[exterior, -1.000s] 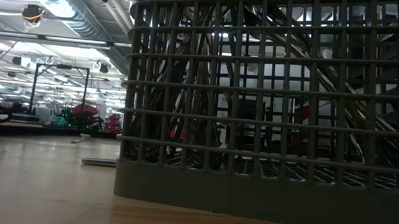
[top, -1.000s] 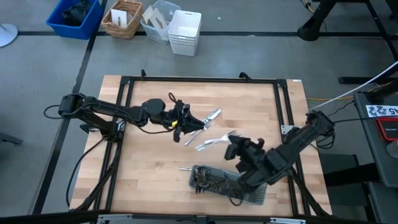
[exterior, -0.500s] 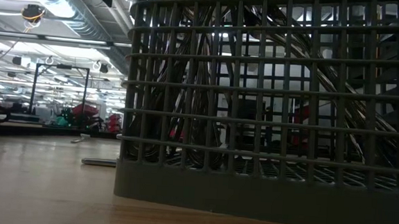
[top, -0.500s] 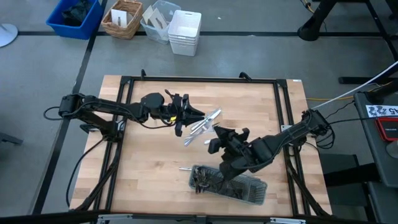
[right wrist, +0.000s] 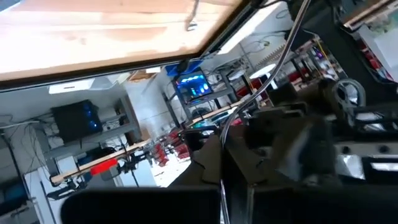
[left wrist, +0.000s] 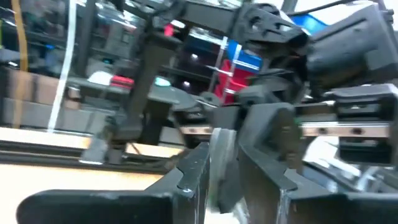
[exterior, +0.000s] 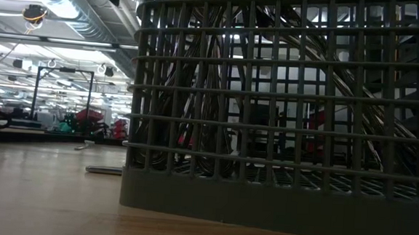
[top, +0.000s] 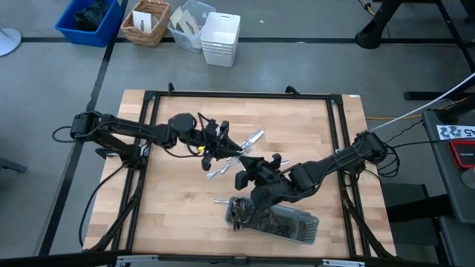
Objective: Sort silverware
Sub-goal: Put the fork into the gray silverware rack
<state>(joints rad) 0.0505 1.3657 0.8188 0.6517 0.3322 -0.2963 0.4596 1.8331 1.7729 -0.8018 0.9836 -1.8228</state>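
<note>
A pale butcher-block wooden table [top: 185, 200] edged by a black metal frame stands on a grey floor. Beyond its far edge sit a blue bin [top: 89, 21], a woven basket [top: 146, 22], a clear plastic container [top: 187, 24] and a white ribbed container [top: 220, 38].

The left arm reaches from the table's left edge toward the middle, its left gripper [top: 220, 141] held level high above the loose silverware [top: 236, 154], a small scatter of slim shiny pieces near the table's centre. In the left wrist view its dark fingers [left wrist: 193, 177] are part open, with a thin, pale metal piece standing between them.

The right arm stretches from the table's right edge, held high, ending in the right gripper [top: 243, 176] just beside that scatter and just beyond the dark grey mesh tray [top: 297, 226]. Its jaws are pressed together with a long, thin shiny metal piece between them.

The tray, a long grid-walled basket, lies near the table's front edge and holds a tangle of cutlery at its left end. One lone piece [top: 221, 200] lies flat just left of it. The low view shows the tray's grid wall [exterior: 281, 136] close up.
</note>
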